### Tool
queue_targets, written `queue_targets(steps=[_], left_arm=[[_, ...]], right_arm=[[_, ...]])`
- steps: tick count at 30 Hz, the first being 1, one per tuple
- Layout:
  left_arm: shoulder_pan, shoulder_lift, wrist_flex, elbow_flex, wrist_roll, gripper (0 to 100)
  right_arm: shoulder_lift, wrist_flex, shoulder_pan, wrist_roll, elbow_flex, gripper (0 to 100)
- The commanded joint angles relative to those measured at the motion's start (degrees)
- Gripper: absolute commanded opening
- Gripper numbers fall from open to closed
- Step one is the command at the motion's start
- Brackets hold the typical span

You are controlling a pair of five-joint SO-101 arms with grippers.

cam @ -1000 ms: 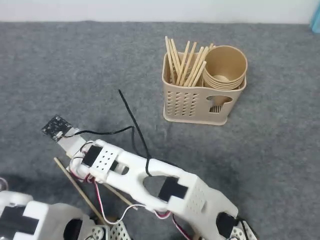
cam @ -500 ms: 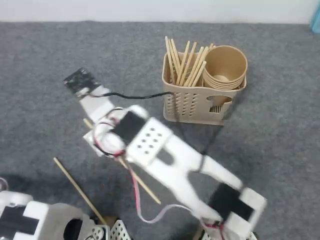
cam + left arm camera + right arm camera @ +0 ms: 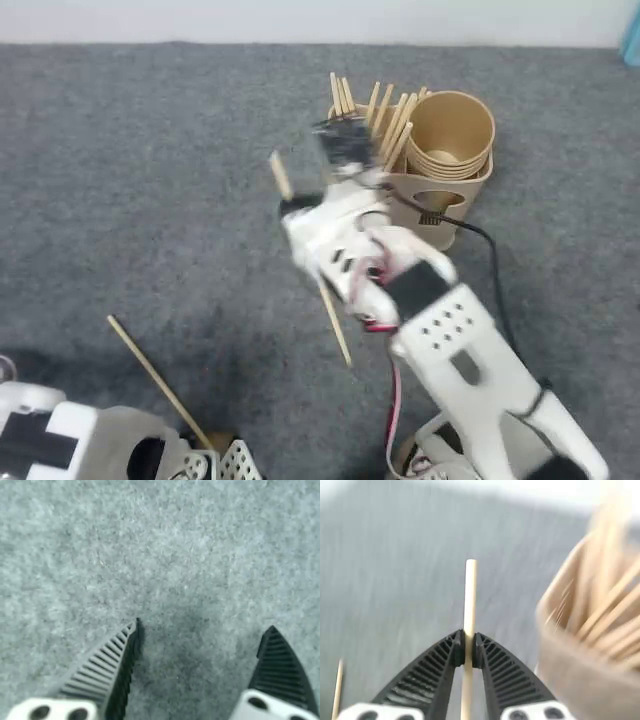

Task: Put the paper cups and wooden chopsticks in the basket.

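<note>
R hand (image 3: 468, 641) w/ chopstick (image 3: 470, 590) now up by basket (image 3: 468, 196).

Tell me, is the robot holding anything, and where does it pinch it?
The right gripper pinches a wooden chopstick partway along its length. The left gripper holds nothing.

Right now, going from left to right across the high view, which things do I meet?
loose chopstick on the table, held chopstick in the right gripper, standing chopsticks in the basket, stacked paper cups.
</note>
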Motion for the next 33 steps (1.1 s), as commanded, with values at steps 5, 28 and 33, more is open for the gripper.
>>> queue_targets(steps=[5,28,33], left_arm=[[-1.05,0.97,0.00,2.51,-0.53,36],[-1.05,0.97,0.00,2.51,-0.62,36],[-1.05,0.97,0.00,2.51,-0.62,36]], right_arm=[[-7.69,-32.84,8.13,0.35,3.25,0.7],[3.38,-85.05,17.27,13.27,18.29,0.8],[14.20,-101.14,17.19,18.02,23.65,0.8]])
